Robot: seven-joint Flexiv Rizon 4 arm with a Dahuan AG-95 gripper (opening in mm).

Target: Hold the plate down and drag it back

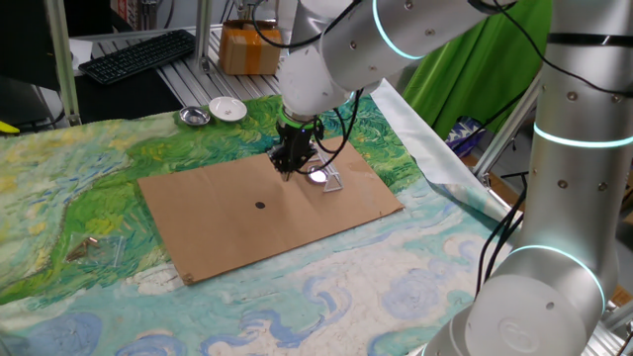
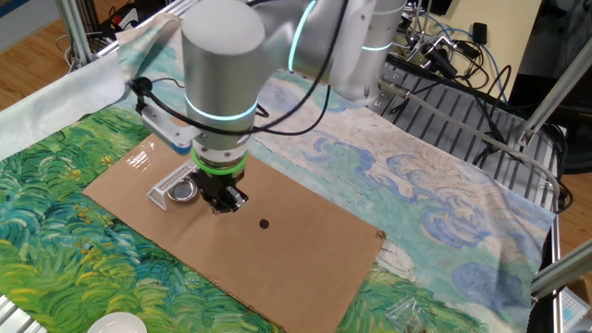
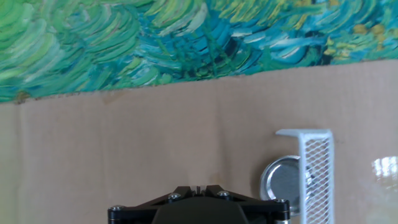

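Covering the tabletop: a painted cloth (image 1: 89, 188) of green, blue and cream swirls, spread edge to edge under everything.
Arm: the silver Flexiv arm (image 1: 336, 49) bends down from the upper right in one fixed view, with a green band just above the tool.
Cardboard: a flat brown sheet (image 1: 247, 213) lies on the cloth, with a small black dot (image 1: 260, 206) near its middle.
Tool: the black tool (image 1: 293, 161) points straight down over the cardboard, its tip at or just above the sheet; I cannot tell how far the fingers are parted, since the hand view shows only the black body at the bottom edge.
White rack: a small white mesh piece (image 3: 316, 168) stands on the cardboard, touching the plate on its far side from the tool.
Plate: the tiny shiny plate (image 3: 281, 180) sits on the cardboard just beside the tool, not under it.
Background: a white bowl (image 1: 227, 109) and a second small metal dish (image 1: 194, 117) sit together at the far cloth edge, well apart from the cardboard.
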